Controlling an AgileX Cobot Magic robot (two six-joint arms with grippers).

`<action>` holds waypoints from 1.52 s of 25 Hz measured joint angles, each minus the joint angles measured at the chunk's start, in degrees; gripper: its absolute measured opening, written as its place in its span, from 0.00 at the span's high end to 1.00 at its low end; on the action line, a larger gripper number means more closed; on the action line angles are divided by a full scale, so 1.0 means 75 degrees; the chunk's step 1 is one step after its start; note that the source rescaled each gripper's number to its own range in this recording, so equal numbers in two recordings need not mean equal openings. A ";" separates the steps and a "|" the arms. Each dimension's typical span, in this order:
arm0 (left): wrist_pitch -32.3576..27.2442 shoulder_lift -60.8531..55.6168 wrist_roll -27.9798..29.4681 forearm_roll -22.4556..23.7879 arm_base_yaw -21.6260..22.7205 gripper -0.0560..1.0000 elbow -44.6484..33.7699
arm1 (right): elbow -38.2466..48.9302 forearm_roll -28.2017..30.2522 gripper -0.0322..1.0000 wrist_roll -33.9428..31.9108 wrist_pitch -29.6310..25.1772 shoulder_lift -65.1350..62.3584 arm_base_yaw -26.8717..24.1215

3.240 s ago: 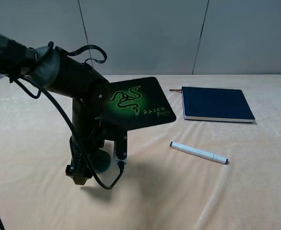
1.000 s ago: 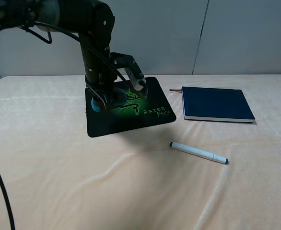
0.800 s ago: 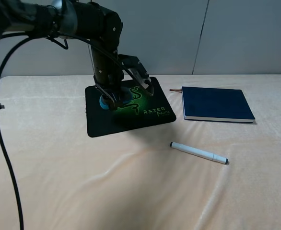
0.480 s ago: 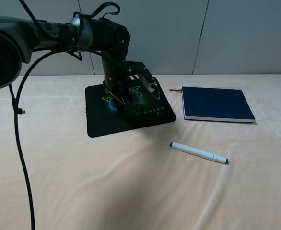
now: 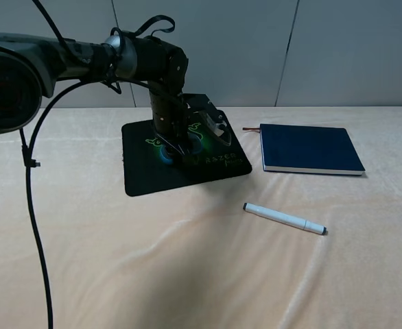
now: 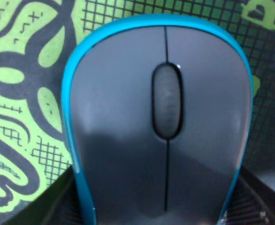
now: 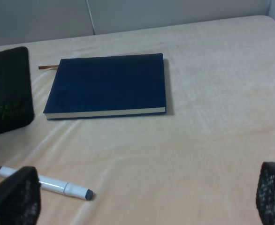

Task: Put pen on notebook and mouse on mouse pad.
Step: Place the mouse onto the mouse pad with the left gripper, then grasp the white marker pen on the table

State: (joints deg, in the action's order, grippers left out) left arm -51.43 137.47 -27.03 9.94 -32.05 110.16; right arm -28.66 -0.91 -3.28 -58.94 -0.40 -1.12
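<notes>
The grey mouse point(image 6: 161, 122) with teal sides rests on the black and green mouse pad point(image 6: 25, 70), near the pad's middle point(image 5: 146, 175). My left gripper point(image 5: 182, 142) is low over the pad, and its fingers point(image 6: 57, 206) press both sides of the mouse point(image 5: 165, 152). The white pen point(image 5: 284, 218) lies on the cloth in front of the navy notebook point(image 5: 309, 148). My right gripper point(image 7: 142, 199) is open above the cloth, with the pen point(image 7: 46, 183) and the notebook point(image 7: 109, 84) ahead of it. It does not show in the high view.
Beige cloth point(image 5: 208, 274) with soft wrinkles covers the table. Grey wall panels point(image 5: 338, 48) stand behind it. A black cable point(image 5: 29, 164) hangs from the left arm over the left side. A reddish ribbon point(image 7: 47, 67) sticks out of the notebook towards the pad.
The left arm carried the mouse from the front left of the cloth up to the mouse pad, then shifted right and lowered it to the pad's middle. Pen and notebook stayed put.
</notes>
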 joint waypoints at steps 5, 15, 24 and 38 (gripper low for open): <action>0.0151 0.0000 0.0473 0.0026 0.0000 0.30 0.0000 | 0.0000 0.0000 0.00 0.0000 0.0000 0.0000 0.0000; 0.0323 0.0000 0.0621 -0.0066 0.0011 0.01 0.0000 | 0.0000 0.0000 0.00 0.0000 0.0000 0.0000 0.0000; -0.0232 -0.0779 0.0665 -0.0216 0.0011 0.00 0.0000 | 0.0000 0.0000 0.00 0.0000 0.0000 0.0000 0.0000; -0.2015 -0.2861 0.0722 -0.0882 0.0011 0.00 -0.0245 | 0.0000 0.0000 0.00 0.0000 0.0000 0.0000 0.0000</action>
State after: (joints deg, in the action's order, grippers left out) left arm -66.54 116.02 -21.61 3.33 -31.96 108.32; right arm -28.66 -0.91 -3.28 -58.94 -0.40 -1.12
